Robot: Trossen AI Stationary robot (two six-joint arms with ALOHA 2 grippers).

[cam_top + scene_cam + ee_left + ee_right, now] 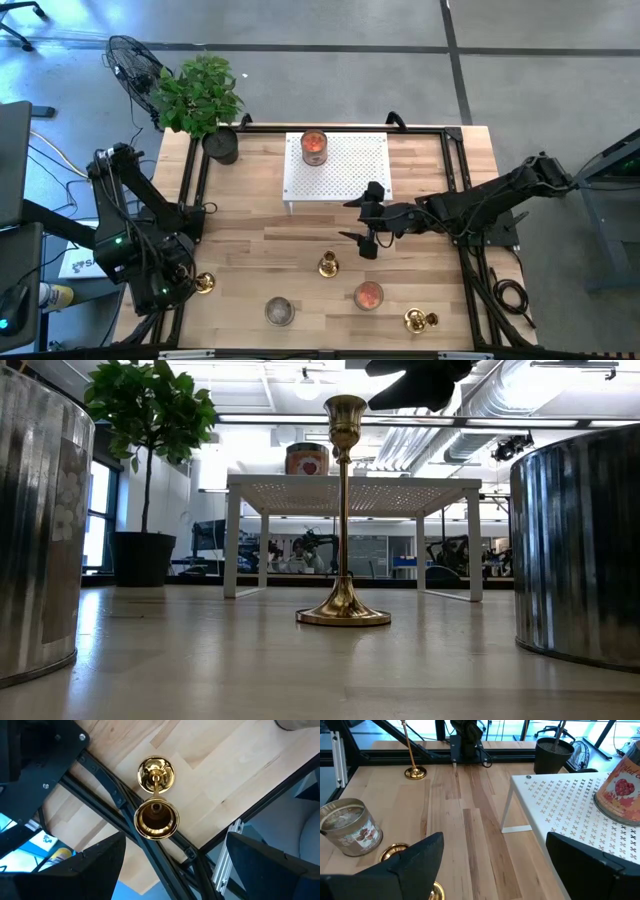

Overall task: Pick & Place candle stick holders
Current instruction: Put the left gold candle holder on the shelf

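The right claw (366, 240), jaws spread and empty, hovers above the tall gold brass candlestick (327, 265) at centre frame on the wooden surface (300, 240). Descending off-centre could knock the slim stem over. The left claw (190, 275), released, waits over another small brass candlestick (204, 283) at lower left.

Gold candlestick (156, 800) upright on the wooden table (225, 775), beneath the open left tool (172, 865).

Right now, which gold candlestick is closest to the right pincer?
The gold candlestick mid-table, just below the right pincer; the others stand at the table's left edge and front right corner.
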